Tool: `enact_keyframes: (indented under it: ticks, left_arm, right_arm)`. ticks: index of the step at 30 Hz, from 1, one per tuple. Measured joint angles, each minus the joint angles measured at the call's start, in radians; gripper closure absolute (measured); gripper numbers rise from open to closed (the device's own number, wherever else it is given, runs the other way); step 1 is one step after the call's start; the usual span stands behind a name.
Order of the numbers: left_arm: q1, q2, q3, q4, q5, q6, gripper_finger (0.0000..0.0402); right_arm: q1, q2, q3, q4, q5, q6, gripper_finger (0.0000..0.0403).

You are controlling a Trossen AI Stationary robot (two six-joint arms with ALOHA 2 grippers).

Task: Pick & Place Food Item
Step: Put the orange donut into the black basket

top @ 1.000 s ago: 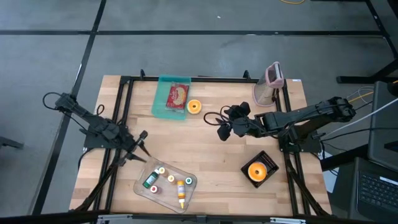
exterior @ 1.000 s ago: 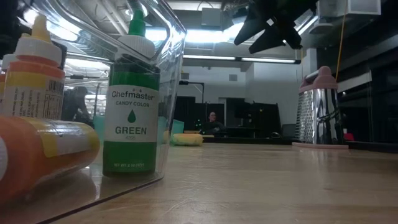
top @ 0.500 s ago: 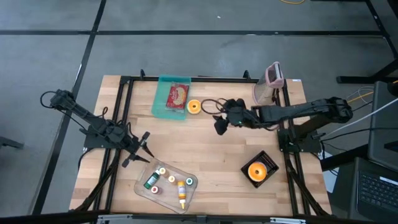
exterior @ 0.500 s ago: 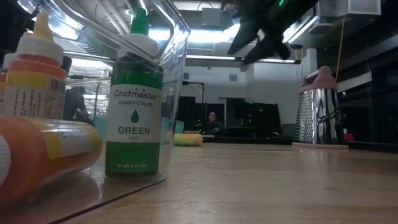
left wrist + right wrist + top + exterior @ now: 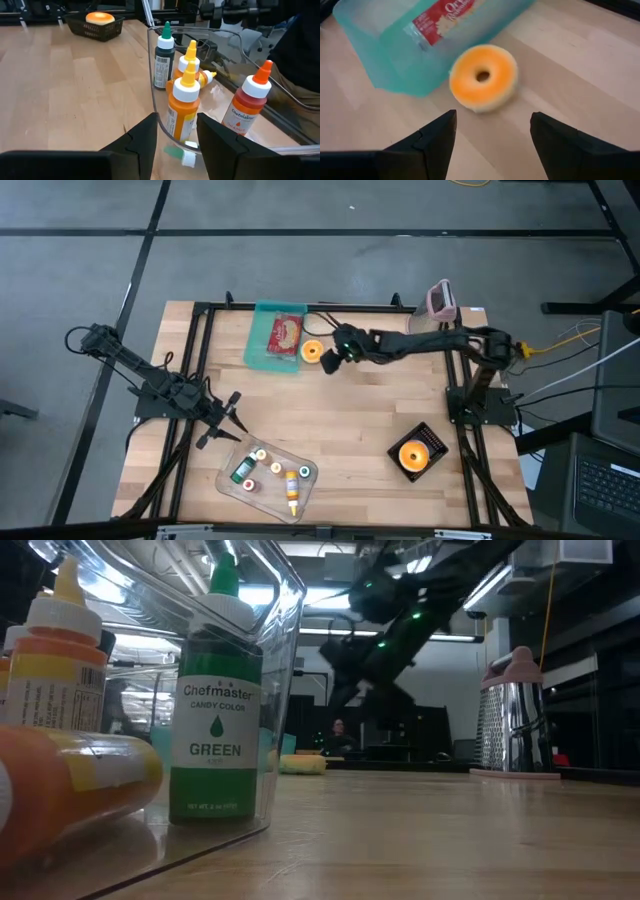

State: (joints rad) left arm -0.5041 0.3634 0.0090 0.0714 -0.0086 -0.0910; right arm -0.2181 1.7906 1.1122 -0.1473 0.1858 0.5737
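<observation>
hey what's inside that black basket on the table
An orange bun sits inside the black basket, also seen from the left wrist camera. Whatever lies under the bun is covered, so I cannot tell if anything else is in there.

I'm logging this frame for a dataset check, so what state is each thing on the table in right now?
right gripper: open, just short of the donut, holding nothing
donut: flat on the table beside the teal bin
teal bin: holds a red packet
left gripper: fingers are near the clear tray's rim
clear tray: holds colour bottles, some upright, one lying
black basket: holds an orange bun
</observation>
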Motion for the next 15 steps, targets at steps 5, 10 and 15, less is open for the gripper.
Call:
enact_keyframes:
  ticks: [5, 10, 15]
  left_arm:
    - [0.000, 0.000, 0.000, 0.003, 0.000, 0.000, 0.0272]
    - [0.000, 0.000, 0.000, 0.004, 0.000, 0.000, 0.0272]
    - [0.000, 0.000, 0.000, 0.006, 0.001, 0.000, 0.0272]
  right_arm:
    - [-0.022, 0.121, 0.182, -0.102, -0.019, -0.009, 0.0152]
    - [-0.051, 0.233, 0.400, -0.336, 0.017, -0.011, 0.0152]
    - [-0.072, 0.289, 0.519, -0.490, 0.023, -0.014, 0.0152]
